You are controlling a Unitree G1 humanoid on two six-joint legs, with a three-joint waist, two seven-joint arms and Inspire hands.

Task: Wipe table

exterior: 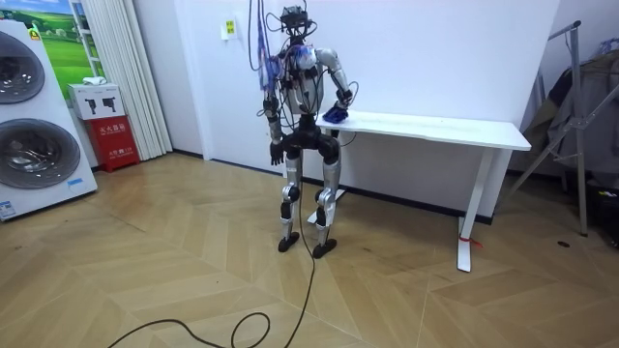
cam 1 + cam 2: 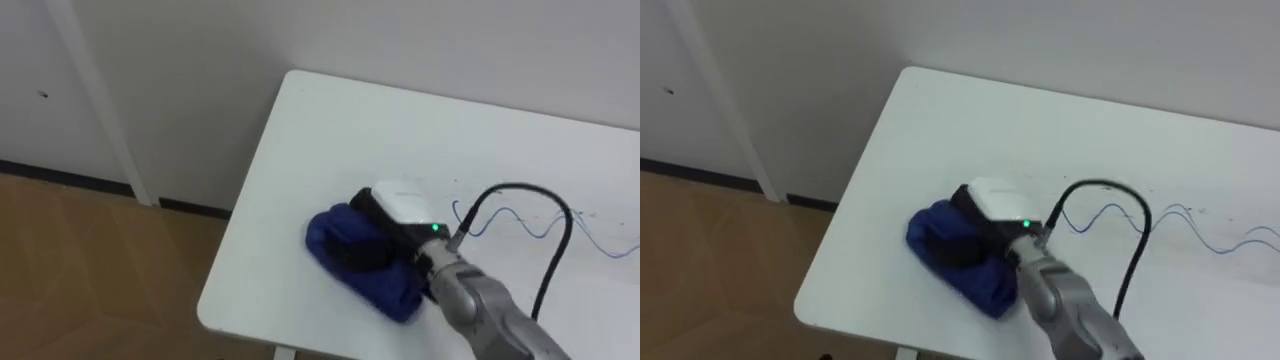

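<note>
Resting on the blue cloth on the white table, the right hand hides its fingers (gripping or flat, unclear).

Free bench surface is provided between the blue cloth and the wall, and rightward along the bench. The near left part is occupied by the cloth under the right hand. Rearward passage is blocked by the wall.
</note>
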